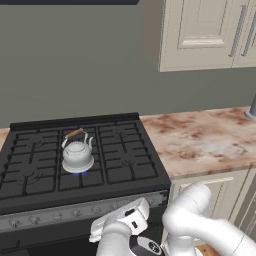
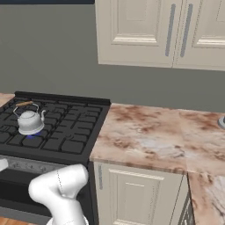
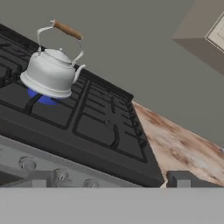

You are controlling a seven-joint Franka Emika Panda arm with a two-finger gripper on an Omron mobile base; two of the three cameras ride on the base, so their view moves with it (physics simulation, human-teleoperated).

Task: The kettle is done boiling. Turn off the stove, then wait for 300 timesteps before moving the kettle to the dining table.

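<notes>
the kettle [image 1: 77,154] sits on the stove [image 1: 125,165] over a centre burner, left of the middle of the range, with a blue flame [image 1: 80,173] showing just under its base at about 6 o'clock. its wooden handle bar stands upright above the lid, and the short spout points toward 3 o'clock in the left base view. from the right base view the kettle [image 2: 30,121] is at the far left of the stove [image 2: 66,127], the blue glow again under it.

moving right, the grey knob strip [image 1: 60,214] runs along the stove's front edge. the gripper [image 3: 109,183] hangs low in front of that strip, near its middle, below the kettle. in the hand view its two dark fingertips [image 3: 183,180] stand well apart at the bottom edge, spread wide, with nothing between them and touching nothing that i can see; the knobs lie just beyond them.

further right, the marbled counter [image 1: 200,140] butts against the stove, with cream wall cabinets [image 2: 162,33] above it at about 1 o'clock.
</notes>
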